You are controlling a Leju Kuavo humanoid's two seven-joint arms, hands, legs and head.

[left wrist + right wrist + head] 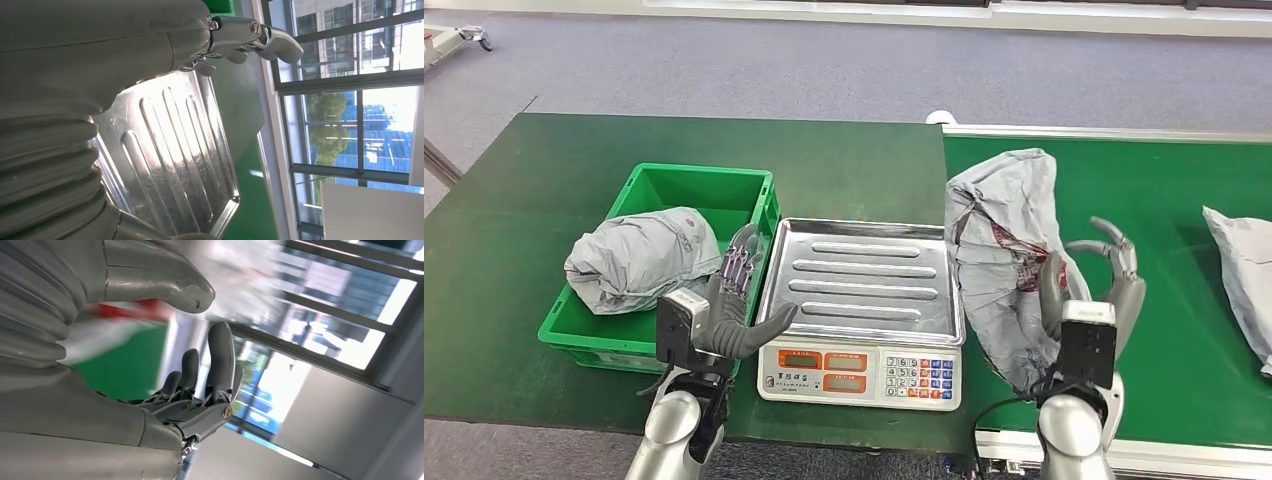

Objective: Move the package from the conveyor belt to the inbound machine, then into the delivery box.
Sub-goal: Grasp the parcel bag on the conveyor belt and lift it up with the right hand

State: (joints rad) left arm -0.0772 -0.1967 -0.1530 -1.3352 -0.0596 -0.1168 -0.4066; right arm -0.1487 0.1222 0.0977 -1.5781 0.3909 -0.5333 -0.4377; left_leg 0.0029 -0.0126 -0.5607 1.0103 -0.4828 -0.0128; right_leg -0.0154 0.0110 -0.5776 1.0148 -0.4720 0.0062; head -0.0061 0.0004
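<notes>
On package, unreadable red print

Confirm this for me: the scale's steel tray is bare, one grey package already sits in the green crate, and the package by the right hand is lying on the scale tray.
Not quite. In the head view the grey package by the right hand stands on the green conveyor belt, beside the scale tray, not on it. The rest holds: the tray is bare, and one bagged package sits in the green crate.

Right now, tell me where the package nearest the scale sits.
Head view: the grey package stands on the conveyor belt, between the scale tray and the right hand.
</notes>
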